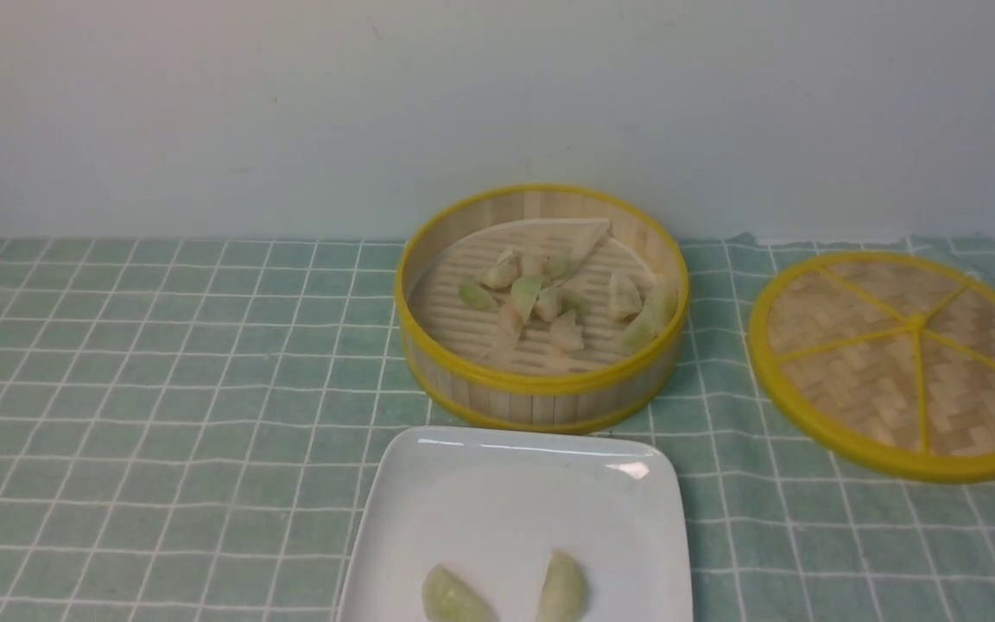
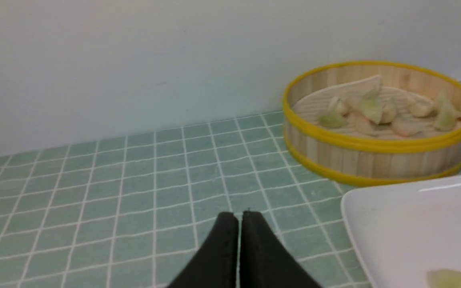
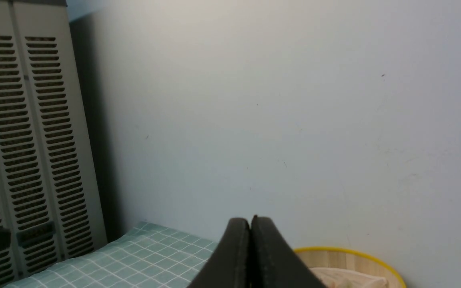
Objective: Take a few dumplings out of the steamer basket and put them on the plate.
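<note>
Green-and-white checked cloth (image 1: 161,363) covers the worktop, which ends at a pale plain wall (image 1: 290,104) along its far edge. Steamer basket (image 1: 541,389) stands at mid-width near the far edge, upright and uncovered, with a pale liner (image 1: 588,238) partly folded up against its far wall. Dumplings (image 1: 549,298), roughly ten, lie loosely clustered on the slatted floor, some touching one another and two resting against the right-hand wall. Plate (image 1: 463,518) sits at the near edge, just in front of the basket and right up against it; two more dumplings, one at left (image 1: 454,598) and one at right (image 1: 563,589), lie side by side on its near part, close together but not touching, and cut off by the frame. Woven lid (image 1: 903,363), flat and yellow-rimmed with yellow spokes, lies toward the right edge, beside the basket and clear of it. Left gripper (image 2: 239,218), seen from its wrist camera, hovers over bare cloth left of the plate, its black fingers (image 2: 220,248) pressed together and holding nothing. Right gripper (image 3: 250,221), likewise closed and empty, is raised toward the wall, with the basket rim (image 3: 350,253) just visible beyond it and a louvred grey cabinet (image 3: 26,140) to one side.
</note>
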Motion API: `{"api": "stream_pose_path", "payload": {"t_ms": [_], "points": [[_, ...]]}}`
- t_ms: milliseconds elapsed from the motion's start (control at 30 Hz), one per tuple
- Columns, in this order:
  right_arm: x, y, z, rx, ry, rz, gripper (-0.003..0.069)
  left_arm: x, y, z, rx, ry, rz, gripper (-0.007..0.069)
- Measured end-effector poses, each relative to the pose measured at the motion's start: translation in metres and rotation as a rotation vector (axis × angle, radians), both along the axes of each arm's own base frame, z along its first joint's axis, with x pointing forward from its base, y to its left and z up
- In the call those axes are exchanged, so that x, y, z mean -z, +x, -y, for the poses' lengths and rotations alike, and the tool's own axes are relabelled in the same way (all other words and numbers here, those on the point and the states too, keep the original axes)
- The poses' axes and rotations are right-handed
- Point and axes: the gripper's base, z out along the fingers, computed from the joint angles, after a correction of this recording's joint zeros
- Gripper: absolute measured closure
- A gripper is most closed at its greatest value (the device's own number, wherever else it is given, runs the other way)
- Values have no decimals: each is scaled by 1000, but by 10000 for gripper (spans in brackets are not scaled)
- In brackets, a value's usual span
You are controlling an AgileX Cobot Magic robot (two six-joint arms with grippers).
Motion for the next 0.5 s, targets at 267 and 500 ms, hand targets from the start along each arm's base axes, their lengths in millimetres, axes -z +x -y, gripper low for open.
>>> {"api": "stream_pose_path", "payload": {"t_ms": [267, 500], "points": [[0, 0, 0, 3, -7, -1, 673, 65, 7, -3, -83, 43, -135, 631], [1, 0, 0, 5, -9, -1, 673, 65, 7, -3, -81, 38, -135, 631]]}}
